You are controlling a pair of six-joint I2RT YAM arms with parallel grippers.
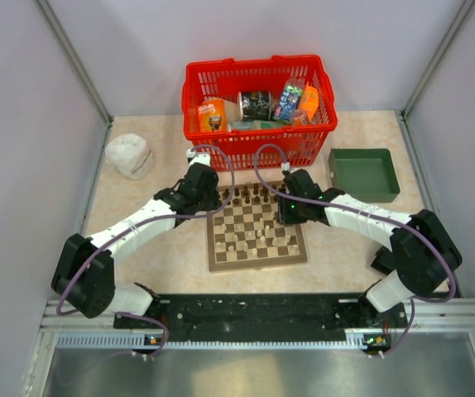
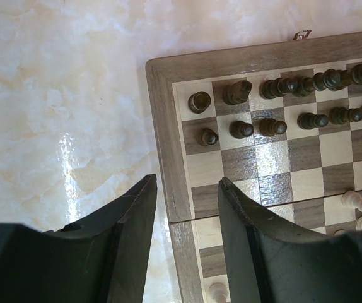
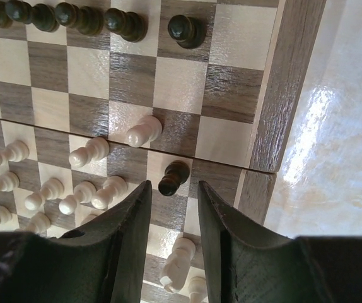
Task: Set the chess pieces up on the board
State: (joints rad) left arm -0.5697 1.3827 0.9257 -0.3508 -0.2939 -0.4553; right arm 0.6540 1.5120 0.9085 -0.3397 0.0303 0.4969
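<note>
From above, the board (image 1: 257, 263) lay between both arms, dark chess pieces (image 1: 250, 196) at its 12 o'clock edge. At the left wrist, the left gripper (image 2: 187, 184) gaped empty over the border. At the right wrist, the right gripper (image 3: 173, 189) stood apart, with a dark pawn (image 3: 173, 177) at 12 o'clock.

Brown-checkered board (image 1: 258, 265), dark pieces (image 2: 238, 92), pale pieces (image 3: 144, 131), red basket (image 1: 246, 149)

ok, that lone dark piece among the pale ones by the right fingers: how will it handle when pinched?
Probably stiff: the dark piece looks like turned wood. Likely tippy, being tall and narrow on a small base, and pale pieces stand close, so a nudge may topple neighbours. Its rounded, shiny surface could slip between the fingers.
</note>
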